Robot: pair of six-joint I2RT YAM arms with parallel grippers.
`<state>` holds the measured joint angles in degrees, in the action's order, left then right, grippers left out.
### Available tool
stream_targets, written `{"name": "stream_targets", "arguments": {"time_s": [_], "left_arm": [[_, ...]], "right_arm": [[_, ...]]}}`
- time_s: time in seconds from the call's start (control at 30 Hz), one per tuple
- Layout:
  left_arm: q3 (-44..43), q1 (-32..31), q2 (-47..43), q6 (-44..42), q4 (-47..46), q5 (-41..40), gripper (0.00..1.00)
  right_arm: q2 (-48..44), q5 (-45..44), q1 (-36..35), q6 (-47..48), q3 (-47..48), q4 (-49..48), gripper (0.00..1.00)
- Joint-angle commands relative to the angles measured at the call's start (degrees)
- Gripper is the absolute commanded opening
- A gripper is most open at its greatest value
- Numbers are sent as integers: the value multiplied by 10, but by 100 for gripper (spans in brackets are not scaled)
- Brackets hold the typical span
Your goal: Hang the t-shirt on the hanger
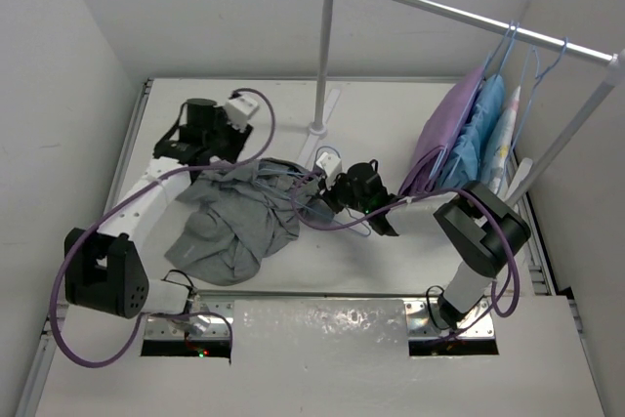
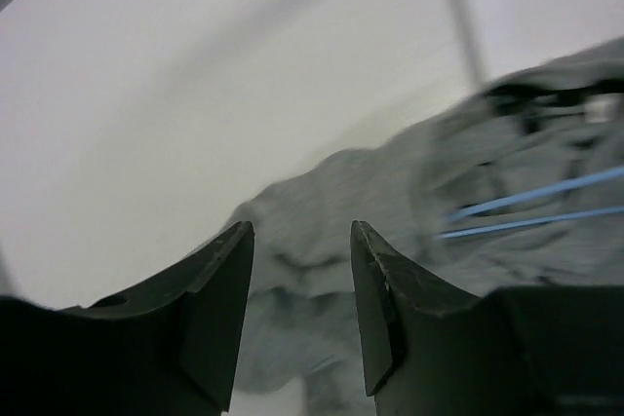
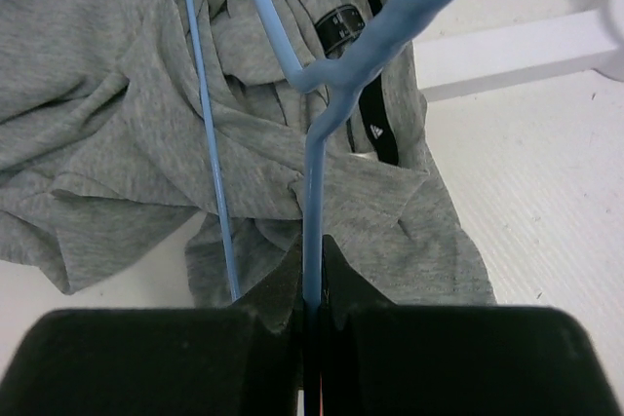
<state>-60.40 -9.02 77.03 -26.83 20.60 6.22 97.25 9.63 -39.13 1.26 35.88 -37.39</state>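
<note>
Overhead camera looks down; both wrist cameras closely face the t-shirt (image 1: 232,229).

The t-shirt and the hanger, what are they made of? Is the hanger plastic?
The t-shirt looks like soft knitted cloth, probably cotton: matte, speckled grey, crumpled in floppy folds. The hanger looks like thin metal wire under a smooth pale-blue coating: very slim yet holding its bends, lumpy at the twisted neck. Its core is hidden, so that's a guess.

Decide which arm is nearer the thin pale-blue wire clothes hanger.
Right. The right arm has its jaws shut on the hanger; the left arm, jaws parted, is apart from it, at the edge of the heather-grey cotton t-shirt.
</note>
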Motion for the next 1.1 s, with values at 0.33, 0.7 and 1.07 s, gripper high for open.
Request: {"name": "stream_targets", "arguments": {"time_s": [0.33,0.7,1.07], "left_arm": [[-89,-97,185,65,-33,3,53],[-77,-100,171,38,4,-19,0],[-123,-131,24,-54,98,179,0]], "right_arm": [[11,-17,-21,2,24,-26,0],[18,-34,-21,6,37,-2,0],[-63,-45,-45,145,75,68,0]]}}
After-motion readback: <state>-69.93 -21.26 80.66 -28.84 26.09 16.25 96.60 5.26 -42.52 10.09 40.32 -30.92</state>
